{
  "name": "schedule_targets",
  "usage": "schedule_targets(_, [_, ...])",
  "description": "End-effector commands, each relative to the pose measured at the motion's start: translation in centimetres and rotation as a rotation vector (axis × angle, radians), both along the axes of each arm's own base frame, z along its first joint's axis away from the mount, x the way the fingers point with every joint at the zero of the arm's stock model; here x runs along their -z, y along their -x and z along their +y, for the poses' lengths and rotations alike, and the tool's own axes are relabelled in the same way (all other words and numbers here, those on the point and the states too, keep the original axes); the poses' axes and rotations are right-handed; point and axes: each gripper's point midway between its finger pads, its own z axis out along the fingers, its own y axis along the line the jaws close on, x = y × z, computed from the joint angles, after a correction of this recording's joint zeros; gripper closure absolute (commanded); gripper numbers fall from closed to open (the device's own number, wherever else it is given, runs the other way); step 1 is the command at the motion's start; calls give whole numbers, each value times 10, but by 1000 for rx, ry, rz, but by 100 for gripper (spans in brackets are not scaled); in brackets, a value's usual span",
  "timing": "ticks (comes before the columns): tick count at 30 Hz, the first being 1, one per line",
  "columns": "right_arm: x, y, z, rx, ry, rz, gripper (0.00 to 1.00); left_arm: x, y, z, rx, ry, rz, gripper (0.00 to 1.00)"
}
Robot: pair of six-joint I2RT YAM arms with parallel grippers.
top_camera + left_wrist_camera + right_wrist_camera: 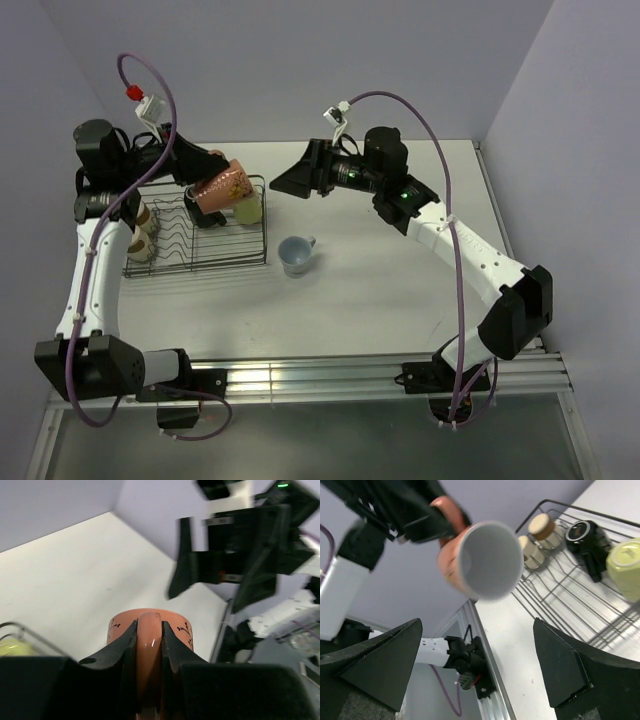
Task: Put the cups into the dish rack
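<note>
Over the dish rack's (pixel 215 245) far edge, your left gripper (pixel 149 645) clamps the pink cup (pixel 225 185) by its handle. Its mouth is tipped sideways toward the right gripper (pixel 282 184), whose jaws gape empty.

I saw a glossy glaze on the pink cup (pixel 149 650): its handle caught a highlight and its inside looked smooth and white. The left pincer (pixel 149 624) looked matt black. The rack (pixel 560 597) was thin dark metal wire, the worktop (pixel 400 290) matt white.
</note>
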Motion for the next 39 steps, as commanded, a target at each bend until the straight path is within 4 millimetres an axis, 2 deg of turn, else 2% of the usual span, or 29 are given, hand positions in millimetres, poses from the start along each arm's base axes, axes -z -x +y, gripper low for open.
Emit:
schedule_targets(1, [-18,1,-26,60,12,-89,0,18,-19,19,-84,-200,-52,100])
schedule_targets(2, [-16,-3,-31,72,20,-94,0,24,-27,24,-93,-270,-112,100])
schedule_targets(3, [-10,-5,-35,79,27,-89,0,38,-31,31,-135,-321,-59,100])
schedule_targets(5, [-11,-13,-48,111,31,-105,0,51,-46,42,-149,-419,-80,100])
schedule_targets(7, [-9,-20,-57,135,39,-107,0,72,-52,53,-155,-505,-15,100])
schedule_targets(9, [-6,-24,-63,147,45,-111,0,83,-58,61,-149,-577,-26,100])
schedule_targets(18, [7,-29,-70,153,64,-106,0,141,-66,99,-126,-885,76,100])
schedule_targets(20, [8,-28,-70,149,62,-102,0,147,-69,105,-138,-936,75,100])
schedule_targets(30, [8,-30,-66,132,45,-89,0,194,-64,85,-47,-1191,74,100])
schedule_targets(39, [6,-24,-64,107,22,-87,0,216,-68,82,22,-1357,92,100])
